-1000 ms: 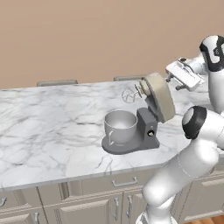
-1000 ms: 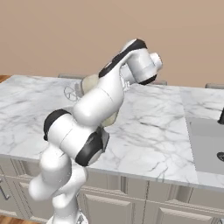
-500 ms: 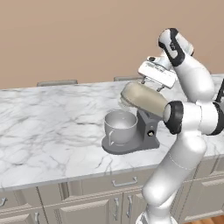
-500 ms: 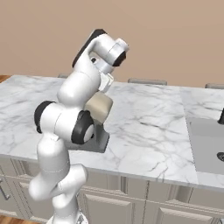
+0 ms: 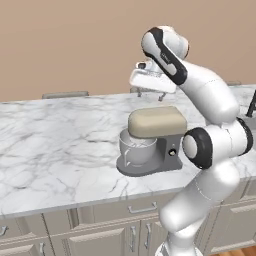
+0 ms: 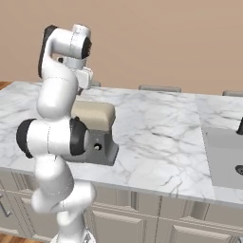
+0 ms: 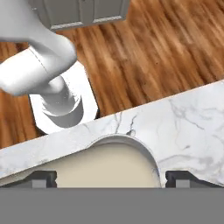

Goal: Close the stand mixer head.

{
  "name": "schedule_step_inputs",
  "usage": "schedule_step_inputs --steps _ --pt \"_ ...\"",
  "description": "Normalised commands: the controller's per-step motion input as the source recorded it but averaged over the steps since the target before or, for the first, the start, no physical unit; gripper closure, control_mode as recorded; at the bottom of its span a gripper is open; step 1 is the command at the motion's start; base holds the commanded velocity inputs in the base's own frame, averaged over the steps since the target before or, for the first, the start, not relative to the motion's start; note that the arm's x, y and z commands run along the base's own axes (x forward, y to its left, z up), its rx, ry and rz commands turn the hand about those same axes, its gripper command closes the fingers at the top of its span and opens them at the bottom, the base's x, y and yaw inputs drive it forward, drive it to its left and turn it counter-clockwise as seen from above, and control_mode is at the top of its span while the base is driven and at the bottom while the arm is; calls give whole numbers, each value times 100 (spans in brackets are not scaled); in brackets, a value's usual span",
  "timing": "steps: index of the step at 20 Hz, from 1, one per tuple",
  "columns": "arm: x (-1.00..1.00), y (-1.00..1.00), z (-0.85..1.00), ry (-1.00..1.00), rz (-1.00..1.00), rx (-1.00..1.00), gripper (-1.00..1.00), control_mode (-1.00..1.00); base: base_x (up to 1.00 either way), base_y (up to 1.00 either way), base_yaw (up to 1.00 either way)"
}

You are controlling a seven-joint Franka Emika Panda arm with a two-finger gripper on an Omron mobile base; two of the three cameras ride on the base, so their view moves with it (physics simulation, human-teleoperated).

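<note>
Above the mixer head (image 5: 157, 122), the gripper (image 5: 151, 93) is seen, hanging over the marble surface (image 5: 60, 145). In the hand view, two dark fingers (image 7: 41, 179) are seen at the bottom, one at each side, spread wide apart. The cream head (image 7: 105, 168) is seen lying between and beyond them. Nothing is held, and it cannot be told if the fingers are touching the head.

One mixer head is seen. It is cream, rounded and long. It is lying flat and level on top of the dark grey base (image 5: 152, 161), right over the bowl (image 5: 136, 149). From the right base view the head (image 6: 94, 113) is seen down flat on the column (image 6: 100, 146) too, partly hidden by the arm.

One silver bowl with a handle is seen under the front of the head. One small round knob (image 5: 173, 152) is seen on the side of the column. No writing or label can be read on the mixer.

One sink (image 6: 225, 156) is seen set into the surface far to the right, with a dark tap (image 6: 239, 126) beside it. Grey cupboards (image 5: 120, 231) with small handles are seen under the surface. A wooden floor (image 7: 148, 52) is seen in the hand view.
</note>
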Motion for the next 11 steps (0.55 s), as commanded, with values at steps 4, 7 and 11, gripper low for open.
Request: schedule_step_inputs --steps 4,7,11 --pt "-59 18 -5 -8 22 -1 -100 -100 0 0 0" --pt "-22 5 -13 0 14 0 -100 -100 0 0 0" --pt "-7 0 -3 -1 1 0 -100 -100 0 0 0"
